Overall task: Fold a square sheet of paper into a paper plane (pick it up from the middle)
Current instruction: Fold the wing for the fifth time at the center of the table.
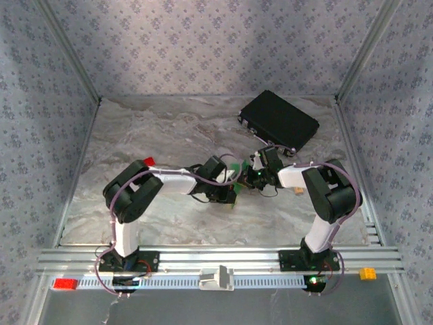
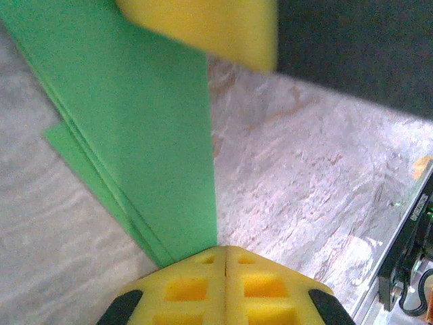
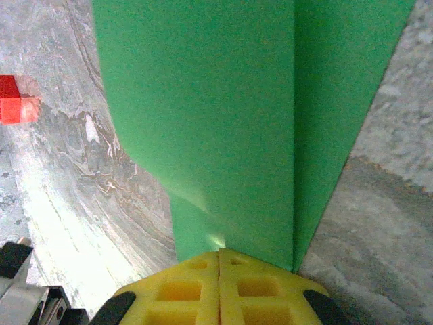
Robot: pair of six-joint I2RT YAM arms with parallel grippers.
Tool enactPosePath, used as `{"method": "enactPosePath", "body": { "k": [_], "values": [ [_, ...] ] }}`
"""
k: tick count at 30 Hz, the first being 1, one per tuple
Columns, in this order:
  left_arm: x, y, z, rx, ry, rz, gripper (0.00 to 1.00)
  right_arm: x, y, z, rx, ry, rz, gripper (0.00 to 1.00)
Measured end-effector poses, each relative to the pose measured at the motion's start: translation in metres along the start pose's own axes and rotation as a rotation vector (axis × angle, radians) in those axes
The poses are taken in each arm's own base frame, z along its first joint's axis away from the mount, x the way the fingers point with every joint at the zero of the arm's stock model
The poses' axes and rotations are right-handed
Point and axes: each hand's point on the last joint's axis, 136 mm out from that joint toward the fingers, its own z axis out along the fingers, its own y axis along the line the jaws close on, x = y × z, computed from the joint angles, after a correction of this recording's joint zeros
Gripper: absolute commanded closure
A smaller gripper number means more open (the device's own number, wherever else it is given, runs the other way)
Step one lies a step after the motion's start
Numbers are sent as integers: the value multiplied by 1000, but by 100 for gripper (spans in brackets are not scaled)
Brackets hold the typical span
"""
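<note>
**A:** What is lying furthest left?

**B:** A small red block (image 1: 148,162) is sitting on the marble table (image 1: 169,128), off to the left of both grippers and well apart from them.

**A:** And the left gripper?

**B:** The left gripper (image 2: 224,256) is pressing its closed tips on the green paper (image 2: 149,135); its yellow pads are meeting, with nothing caught between them. The paper is running straight ahead from those fingertips in several layers; the layer edges are stepping out to the left. Another yellow pad (image 2: 203,27) is showing at the paper's far end, ahead of the fingers.

**A:** So where is the paper sitting overall?

**B:** It is stretching between the two grippers, which are facing each other closely; whether it is touching the table I cannot tell.

**A:** And the right gripper?

**B:** The right gripper (image 3: 218,261) is pinching closed on the same paper. From its fingertips the paper is widening out ahead; a straight crease is running forward just right of the fingers' midline.

**A:** Anything further right?

**B:** A black case (image 1: 279,120) is lying beyond the right gripper and to its right, apart from the paper.
</note>
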Motion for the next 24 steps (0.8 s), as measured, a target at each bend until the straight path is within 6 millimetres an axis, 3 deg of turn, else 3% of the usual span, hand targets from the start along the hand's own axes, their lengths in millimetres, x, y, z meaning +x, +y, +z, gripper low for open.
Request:
{"method": "enactPosePath", "body": {
  "k": [12, 16, 24],
  "values": [
    [45, 5, -23, -58, 61, -14, 100, 1, 1, 0, 3, 1, -3, 92],
    [32, -8, -34, -26, 10, -10, 99, 1, 1, 0, 2, 0, -2, 92],
    [-32, -15, -33, 32, -108, -58, 98, 1, 1, 0, 1, -1, 5, 92]
  ]
}}
